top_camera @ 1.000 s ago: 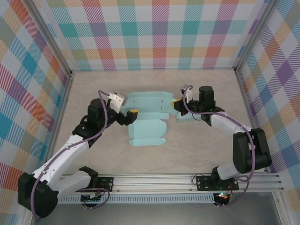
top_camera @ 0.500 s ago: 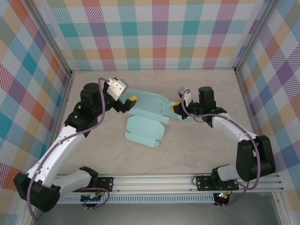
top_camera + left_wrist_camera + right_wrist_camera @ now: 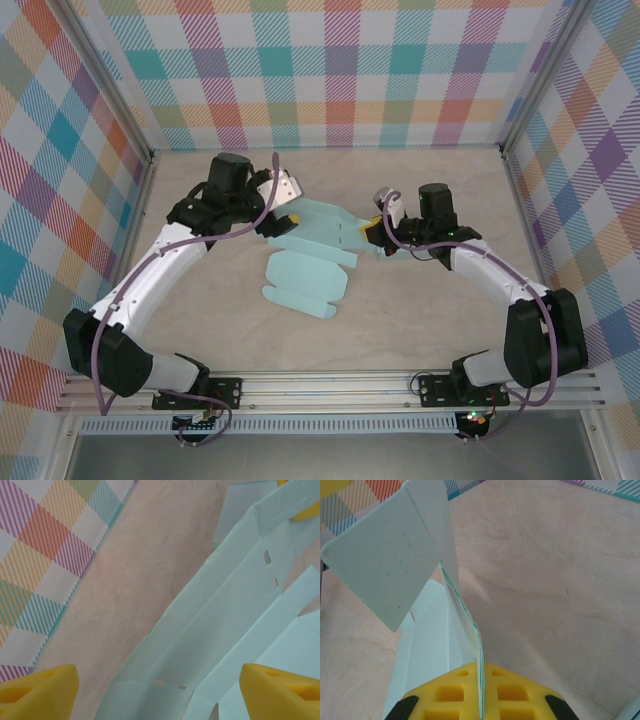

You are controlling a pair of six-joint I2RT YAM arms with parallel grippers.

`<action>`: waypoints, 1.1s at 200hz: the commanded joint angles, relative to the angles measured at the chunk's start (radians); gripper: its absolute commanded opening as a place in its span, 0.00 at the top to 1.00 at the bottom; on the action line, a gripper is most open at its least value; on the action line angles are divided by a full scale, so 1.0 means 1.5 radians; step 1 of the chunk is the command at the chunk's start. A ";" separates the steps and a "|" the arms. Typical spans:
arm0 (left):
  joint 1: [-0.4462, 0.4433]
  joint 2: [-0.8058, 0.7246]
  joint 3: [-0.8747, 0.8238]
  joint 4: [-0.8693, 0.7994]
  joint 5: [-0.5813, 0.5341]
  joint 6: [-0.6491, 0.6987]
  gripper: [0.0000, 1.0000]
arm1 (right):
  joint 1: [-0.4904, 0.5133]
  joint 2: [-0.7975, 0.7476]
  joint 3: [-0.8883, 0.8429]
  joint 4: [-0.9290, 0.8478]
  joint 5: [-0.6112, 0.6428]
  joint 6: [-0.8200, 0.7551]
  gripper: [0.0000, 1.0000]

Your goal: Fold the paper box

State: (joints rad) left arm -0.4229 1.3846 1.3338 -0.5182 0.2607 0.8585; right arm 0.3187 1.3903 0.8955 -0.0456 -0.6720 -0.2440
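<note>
Between the two arms on the table (image 3: 430, 310), the paper box (image 3: 305, 270) has swung askew since a second ago as the left jaws climbed to its far end, so folding looks barely begun. From overhead neither grip is readable; wrist views show right jaws clenched on a flap edge (image 3: 470, 630), left pads (image 3: 42, 692) apart, straddling a panel (image 3: 215, 630).
</note>
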 commanded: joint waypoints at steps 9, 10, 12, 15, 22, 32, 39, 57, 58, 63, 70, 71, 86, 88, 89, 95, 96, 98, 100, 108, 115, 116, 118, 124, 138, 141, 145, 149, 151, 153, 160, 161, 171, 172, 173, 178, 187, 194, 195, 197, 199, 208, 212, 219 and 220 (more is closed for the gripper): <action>0.011 0.035 0.038 -0.026 0.005 0.060 0.17 | 0.004 -0.014 0.026 -0.015 -0.032 -0.025 1.00; 0.011 0.037 0.039 -0.025 0.004 0.060 0.17 | 0.004 -0.014 0.026 -0.015 -0.033 -0.025 1.00; 0.012 0.041 0.043 -0.025 0.003 0.060 0.16 | 0.004 -0.013 0.026 -0.016 -0.034 -0.025 1.00; 0.012 0.044 0.047 -0.024 0.000 0.060 0.17 | 0.005 -0.014 0.026 -0.017 -0.033 -0.025 1.00; 0.012 0.055 0.055 -0.024 -0.007 0.060 0.17 | 0.005 -0.015 0.026 -0.018 -0.035 -0.026 1.00; 0.014 0.068 0.067 -0.025 -0.013 0.062 0.16 | 0.005 -0.015 0.026 -0.021 -0.037 -0.027 1.00; 0.014 0.076 0.075 -0.026 -0.014 0.064 0.17 | 0.006 -0.016 0.026 -0.022 -0.037 -0.028 1.00; 0.015 0.092 0.090 -0.033 -0.011 0.073 0.17 | 0.007 -0.016 0.028 -0.027 -0.039 -0.031 1.00; 0.015 0.093 0.092 -0.034 -0.011 0.073 0.17 | 0.007 -0.016 0.028 -0.028 -0.040 -0.031 1.00; 0.016 0.098 0.094 -0.038 -0.012 0.074 0.17 | 0.008 -0.016 0.028 -0.028 -0.039 -0.031 1.00; 0.016 0.103 0.100 -0.043 -0.012 0.075 0.17 | 0.007 -0.016 0.029 -0.028 -0.040 -0.031 1.00; 0.016 0.104 0.101 -0.044 -0.012 0.075 0.17 | 0.007 -0.016 0.029 -0.028 -0.040 -0.031 1.00; 0.017 0.115 0.107 -0.057 -0.008 0.082 0.36 | 0.007 -0.014 0.030 -0.029 -0.040 -0.032 1.00; 0.017 0.116 0.108 -0.059 -0.008 0.083 0.36 | 0.007 -0.014 0.030 -0.030 -0.040 -0.031 1.00; 0.018 0.116 0.108 -0.060 -0.008 0.083 0.36 | 0.007 -0.014 0.030 -0.029 -0.040 -0.031 1.00; 0.018 0.121 0.109 -0.064 -0.010 0.082 0.37 | 0.007 -0.013 0.030 -0.029 -0.039 -0.032 1.00; 0.018 0.121 0.110 -0.064 -0.009 0.082 0.37 | 0.007 -0.013 0.030 -0.029 -0.039 -0.032 1.00; 0.018 0.122 0.109 -0.065 -0.010 0.082 0.37 | 0.007 -0.013 0.030 -0.029 -0.040 -0.033 1.00; 0.018 0.123 0.109 -0.065 -0.010 0.082 0.37 | 0.007 -0.013 0.030 -0.028 -0.040 -0.032 1.00; 0.018 0.126 0.108 -0.067 -0.014 0.082 0.37 | 0.007 -0.013 0.030 -0.029 -0.039 -0.032 1.00; 0.018 0.129 0.106 -0.069 -0.017 0.083 0.38 | 0.007 -0.012 0.031 -0.028 -0.040 -0.032 1.00; 0.018 0.129 0.106 -0.069 -0.018 0.083 0.38 | 0.007 -0.012 0.031 -0.028 -0.039 -0.032 1.00; 0.019 0.130 0.105 -0.069 -0.019 0.083 0.38 | 0.007 -0.013 0.031 -0.028 -0.040 -0.032 1.00; 0.019 0.132 0.103 -0.070 -0.020 0.086 0.46 | 0.007 -0.012 0.031 -0.028 -0.039 -0.032 1.00; 0.019 0.137 0.102 -0.071 -0.027 0.085 0.52 | 0.007 -0.011 0.031 -0.028 -0.036 -0.031 1.00; 0.019 0.138 0.101 -0.071 -0.028 0.085 0.52 | 0.007 -0.010 0.032 -0.028 -0.035 -0.030 1.00; 0.019 0.138 0.100 -0.070 -0.030 0.084 0.52 | 0.007 -0.009 0.032 -0.027 -0.035 -0.030 1.00; 0.019 0.139 0.098 -0.068 -0.031 0.083 0.59 | 0.007 -0.008 0.033 -0.028 -0.034 -0.029 1.00; 0.019 0.140 0.098 -0.068 -0.032 0.082 0.62 | 0.007 -0.007 0.033 -0.027 -0.034 -0.030 1.00; 0.019 0.141 0.097 -0.067 -0.032 0.082 0.66 | 0.007 -0.007 0.033 -0.026 -0.033 -0.029 1.00; 0.019 0.142 0.097 -0.064 -0.035 0.077 0.76 | 0.007 -0.004 0.034 -0.026 -0.032 -0.028 1.00; 0.019 0.143 0.097 -0.064 -0.035 0.077 0.77 | 0.007 -0.004 0.034 -0.026 -0.033 -0.029 1.00; 0.019 0.143 0.094 -0.061 -0.040 0.069 0.88 | 0.007 0.002 0.036 -0.026 -0.031 -0.028 1.00; 0.019 0.143 0.094 -0.061 -0.040 0.068 0.90 | 0.007 0.002 0.036 -0.026 -0.032 -0.028 1.00; 0.019 0.144 0.094 -0.061 -0.041 0.068 0.91 | 0.007 0.003 0.036 -0.026 -0.032 -0.028 1.00; 0.019 0.143 0.093 -0.061 -0.041 0.064 0.96 | 0.007 0.007 0.038 -0.026 -0.032 -0.028 1.00; 0.019 0.142 0.088 -0.063 -0.042 0.057 0.99 | 0.007 0.014 0.041 -0.027 -0.034 -0.027 1.00; 0.019 0.138 0.082 -0.061 -0.044 0.051 0.99 | 0.007 0.022 0.045 -0.028 -0.036 -0.027 1.00; 0.018 0.137 0.081 -0.060 -0.044 0.050 0.99 | 0.007 0.023 0.046 -0.029 -0.036 -0.026 1.00; 0.018 0.135 0.078 -0.058 -0.045 0.048 0.99 | 0.007 0.026 0.047 -0.030 -0.035 -0.026 1.00; 0.018 0.134 0.076 -0.056 -0.046 0.046 0.99 | 0.007 0.028 0.049 -0.031 -0.035 -0.025 1.00; 0.018 0.126 0.061 -0.048 -0.048 0.030 0.99 | 0.007 0.039 0.057 -0.035 -0.034 -0.023 1.00; 0.017 0.120 0.053 -0.044 -0.051 0.021 0.99 | 0.007 0.047 0.061 -0.037 -0.034 -0.022 1.00; 0.016 0.111 0.038 -0.033 -0.056 0.004 0.99 | 0.007 0.058 0.069 -0.041 -0.031 -0.019 1.00; 0.016 0.109 0.036 -0.032 -0.057 0.000 0.99 | 0.007 0.060 0.070 -0.041 -0.032 -0.018 1.00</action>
State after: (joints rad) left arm -0.4107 1.5955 1.4506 -0.5983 0.2070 0.9562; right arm 0.3225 1.4311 0.9520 -0.0879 -0.6891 -0.2562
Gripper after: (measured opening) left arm 0.051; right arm 0.062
